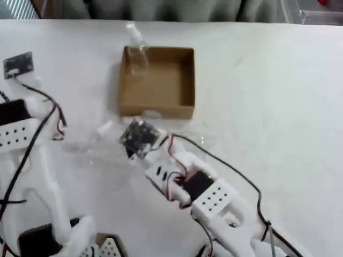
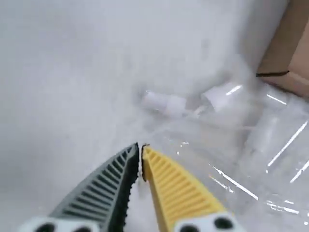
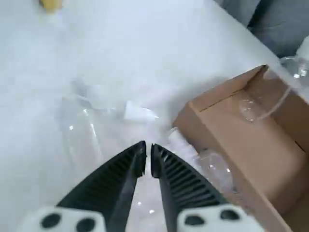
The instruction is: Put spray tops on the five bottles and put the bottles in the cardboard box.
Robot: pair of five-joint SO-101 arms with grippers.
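— Right gripper (image 3: 148, 153): what is it doing?
— Its two black ribbed fingers are sitting closed, with only a sliver between the tips, and they are gripping nothing. It is hovering over the white table (image 3: 145, 43), just in front of the cardboard box (image 3: 251, 164).
— And the left gripper (image 2: 141, 151)?
— It is hanging low over the table with its grey and yellow fingers pressed together, also holding nothing.
— What is lying around them?
— Clear bottles are lying in a loose cluster on the table between the two arms. In the right wrist view, a capped bottle (image 3: 181, 141) with a white top is resting against the box's outer wall, just beyond the fingertips. A second clear bottle (image 3: 82, 128) is lying off to one side, with a white spray top (image 3: 140, 112) near it. I cannot tell whether that top is attached.
— What is the left gripper facing?
— A sideways bottle (image 2: 164, 102) with a white top is lying just ahead of its fingertips.
— Is anything sitting in the box?
— A leaning bottle (image 1: 136, 56) is tilting over the far corner, base inside, spray top poking above the rim.
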